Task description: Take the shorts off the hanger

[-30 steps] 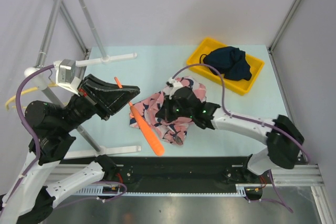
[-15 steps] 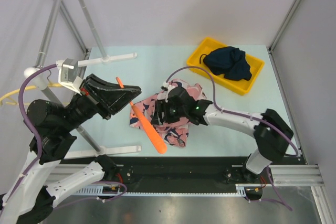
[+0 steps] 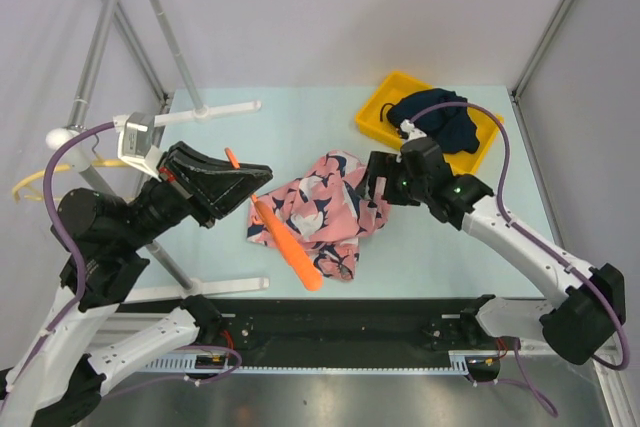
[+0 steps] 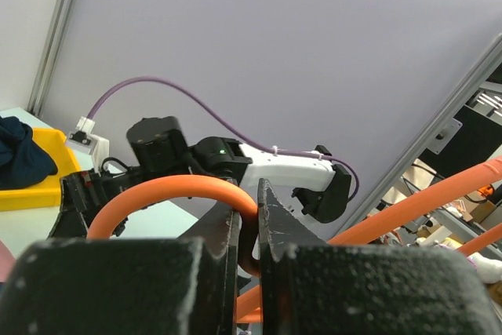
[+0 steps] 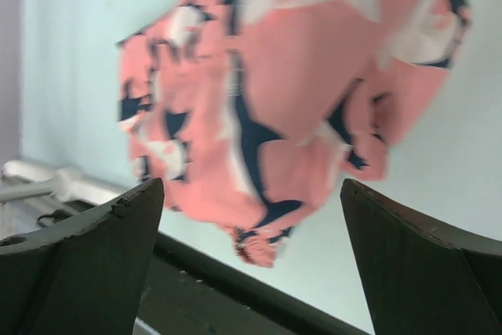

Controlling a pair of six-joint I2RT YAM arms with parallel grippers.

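L hand [image 4: 249, 203] pinching orange hanger [image 4: 169, 187], yellow bin [image 4: 27, 194]

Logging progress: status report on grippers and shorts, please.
Left gripper shut on hanger. Right gripper open by pink shorts, hanger across them. Navy shorts in bin.

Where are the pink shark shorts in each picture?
Top external: the shorts lie mid-table, touching the hanger.
Left wrist: not in it.
Right wrist: shorts fill the upper middle, framed by the open right gripper.
Shared landmark: the pale blue table, seen in all three.
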